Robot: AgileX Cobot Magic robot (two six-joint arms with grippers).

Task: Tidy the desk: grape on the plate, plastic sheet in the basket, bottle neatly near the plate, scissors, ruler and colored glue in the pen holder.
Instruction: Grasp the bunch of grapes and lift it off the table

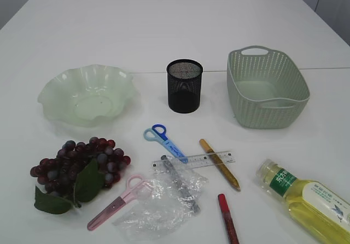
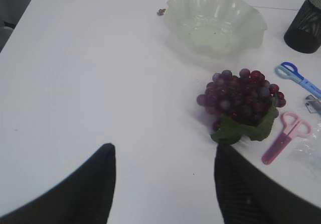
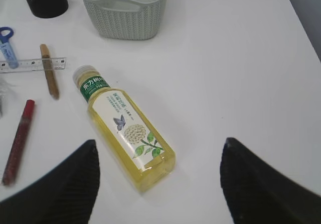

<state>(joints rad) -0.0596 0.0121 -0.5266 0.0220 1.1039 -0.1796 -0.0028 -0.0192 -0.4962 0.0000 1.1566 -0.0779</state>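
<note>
Scissors number two on the bench (image 1: 164,36): blue scissors (image 1: 164,140) and pink scissors (image 1: 116,201). One ruler (image 1: 198,160), three glue sticks, gold (image 1: 219,164), red (image 1: 228,218) and what looks like grey (image 1: 180,183), one plastic sheet (image 1: 158,205), one grape bunch (image 1: 79,164), plate (image 1: 87,94), pen holder (image 1: 184,85), basket (image 1: 267,87), bottle (image 3: 124,126). Left fingers (image 2: 88,189) stand apart, grapes ahead to their right. Right fingers (image 3: 65,181) stand apart, the bottle lying ahead of them.

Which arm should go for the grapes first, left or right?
Left. The grapes lie just ahead of the open left end effector, with the plate right behind them. The right end effector faces the bottle on the far side, so it would have to reach across.
</note>
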